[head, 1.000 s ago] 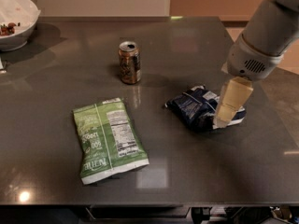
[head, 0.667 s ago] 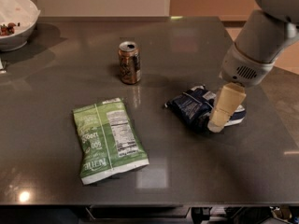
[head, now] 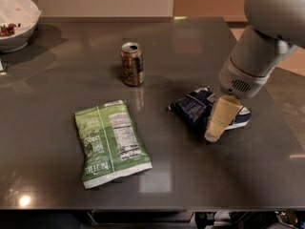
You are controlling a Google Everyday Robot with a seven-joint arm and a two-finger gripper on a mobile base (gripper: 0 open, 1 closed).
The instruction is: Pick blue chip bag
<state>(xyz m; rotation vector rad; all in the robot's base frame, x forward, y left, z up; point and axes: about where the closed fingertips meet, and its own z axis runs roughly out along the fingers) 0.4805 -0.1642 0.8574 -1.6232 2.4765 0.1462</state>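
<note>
Gripper (head: 214,133) is seen over the right side of the table (head: 57,85). It is carried by the pale arm (head: 259,56), which enters from the upper right corner. The beige tip is angled down and slightly left. It is placed over the right half of the blue bag (head: 192,109), close to the bag's near edge. Whether contact is made cannot be told. The gripper is not pinching the bag, but whether it is spread or pressed together cannot be determined from this view.

The blue bag is found lying crumpled on the tabletop, right of centre. Dark navy foil with white patches and small print is noted. Its middle is partly covered by the gripper, and a white-edged end is visible just right of the tip.

The green bag (head: 111,143) is laid flat, left of centre and nearer the front edge, with a white nutrition label facing up. It is well apart from the blue bag.

A brownish can (head: 132,64) is stood upright farther back, roughly between the two bags as seen from left to right, and touches neither.

A white bowl (head: 16,25) is recorded at the far left corner, cut off by the frame edge. Small dark-red bits are seen inside it.
</note>
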